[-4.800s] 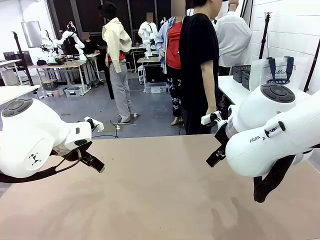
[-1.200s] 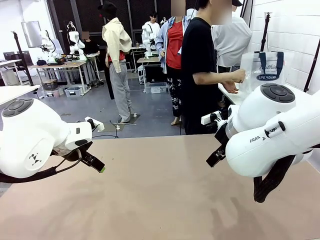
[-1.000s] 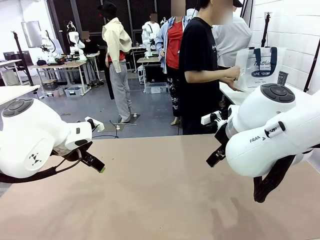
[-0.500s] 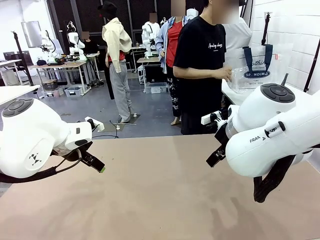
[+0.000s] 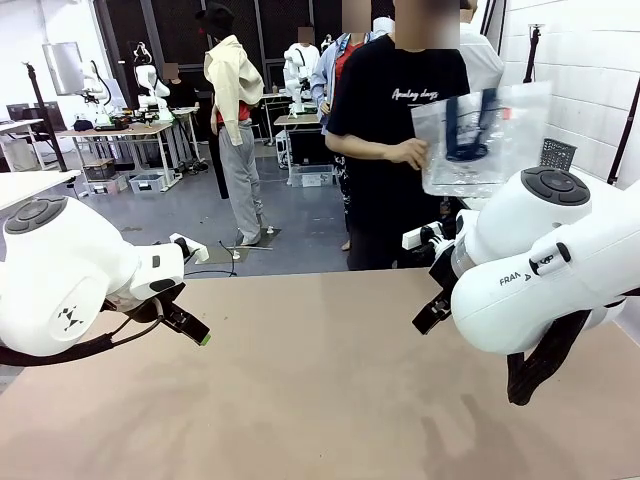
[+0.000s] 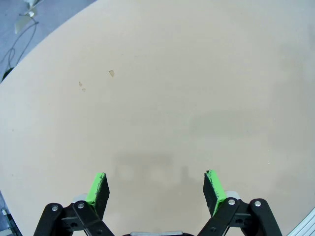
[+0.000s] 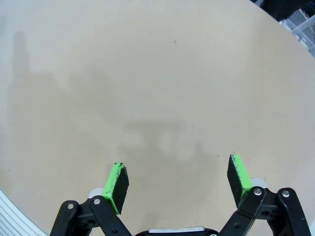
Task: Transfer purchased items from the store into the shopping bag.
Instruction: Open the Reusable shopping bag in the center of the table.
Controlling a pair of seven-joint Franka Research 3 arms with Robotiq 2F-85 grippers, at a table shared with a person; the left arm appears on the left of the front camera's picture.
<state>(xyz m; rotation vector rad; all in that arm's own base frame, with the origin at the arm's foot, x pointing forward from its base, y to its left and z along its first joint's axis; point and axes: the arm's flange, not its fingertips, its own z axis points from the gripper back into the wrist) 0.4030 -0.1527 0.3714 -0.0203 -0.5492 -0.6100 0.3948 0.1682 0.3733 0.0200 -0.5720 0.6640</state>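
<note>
1. Across the tan surface (image 5: pixel 320 390), at 12 o'clock from the front camera, a person in a black T-shirt stands at the far side.
2. Shopping bag (image 5: pixel 487 140): translucent white plastic with navy strap handles. It is held up in the air at about 1 o'clock in the front view, well apart from the surface.
3. The person's hand (image 5: pixel 410 153) grips the bag's edge at the bag's 9 o'clock. Whether anything lies inside cannot be told through the plastic.
4. Basket (image 5: pixel 559 153): a dark grey openwork corner shows just beside the bag at its 3 o'clock, beyond the right arm. What it stands on cannot be told.
5. Left pincer (image 6: pixel 155 183): jaws spread wide, with nothing between the green pads (image 6: pixel 97 186). It hangs above the surface, and its faint shadow lies at 12 o'clock of the fingertips. In the front view the left arm sits at 9 o'clock.
6. Right pincer (image 7: pixel 178 176): jaws likewise spread wide and gripping nothing, above the surface, with its shadow on the tan top ahead. In the front view the right arm sits at 3 o'clock.
7. Small specks (image 6: pixel 111 73) mark the surface at 10 o'clock in the left wrist view.
</note>
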